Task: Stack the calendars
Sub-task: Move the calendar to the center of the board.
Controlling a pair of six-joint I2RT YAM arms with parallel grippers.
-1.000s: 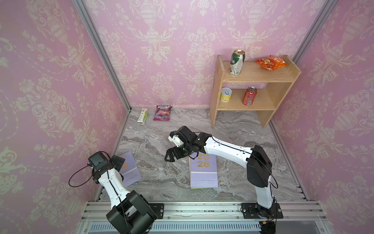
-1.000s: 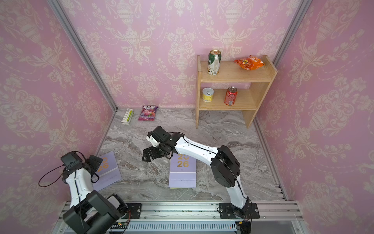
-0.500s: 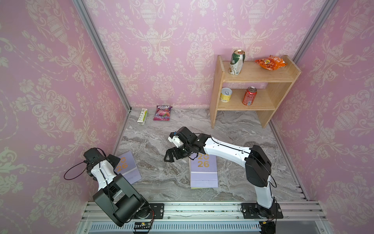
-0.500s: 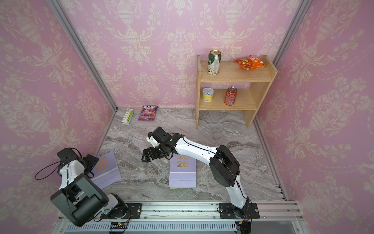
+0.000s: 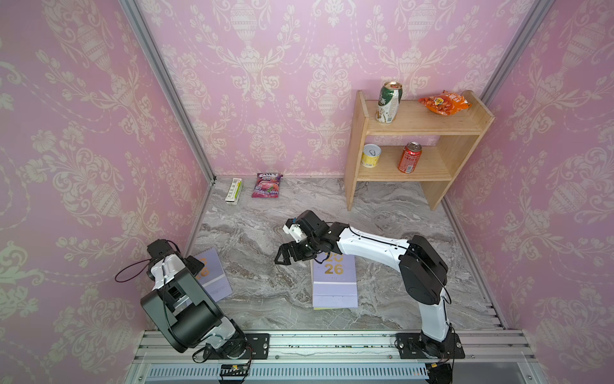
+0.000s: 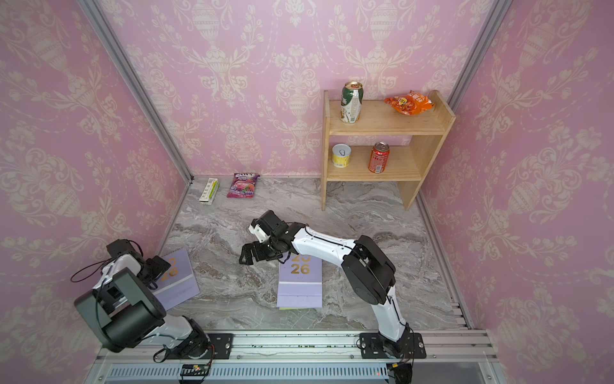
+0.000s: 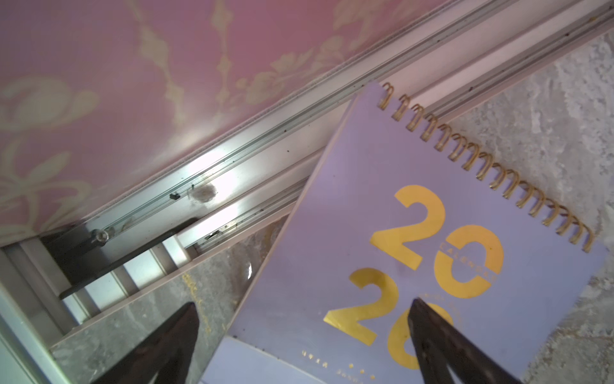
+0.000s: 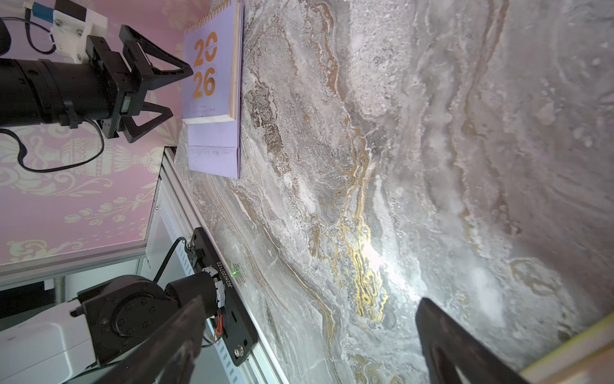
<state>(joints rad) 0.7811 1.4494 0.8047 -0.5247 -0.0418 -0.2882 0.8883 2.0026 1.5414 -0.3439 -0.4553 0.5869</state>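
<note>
lilac card with gold digits: both calendars you can see lie flat on the marble counter [image 5: 265,292]. the wall-side calendar [image 5: 214,277] sits by the left wall, its spiral corner seemingly riding up on the metal rail [image 7: 232,159]. the middle calendar [image 5: 334,282] has a yellow-green sliver showing under its near edge (probably another one beneath, so treat that as the pile).

your left pincer [image 7: 303,307] stands wide apart and empty, with one finger over the wall-side cover and the other off its long edge, above the counter. your right pincer [image 5: 285,255] is likewise spread and holds nothing, hovering just beside the far left corner of the middle calendar.

expect a light, stiff thing: board covers around a paper block. it looks smooth enough to skid when nudged, and its fold-out base flap may swing loose as you lift. the wire spiral [image 7: 481,166] looks easy to bend, so don't squeeze it. your best hold is probably across the thickness at the long edge nearest the wall, where the raised corner leaves room for a finger underneath.
</note>
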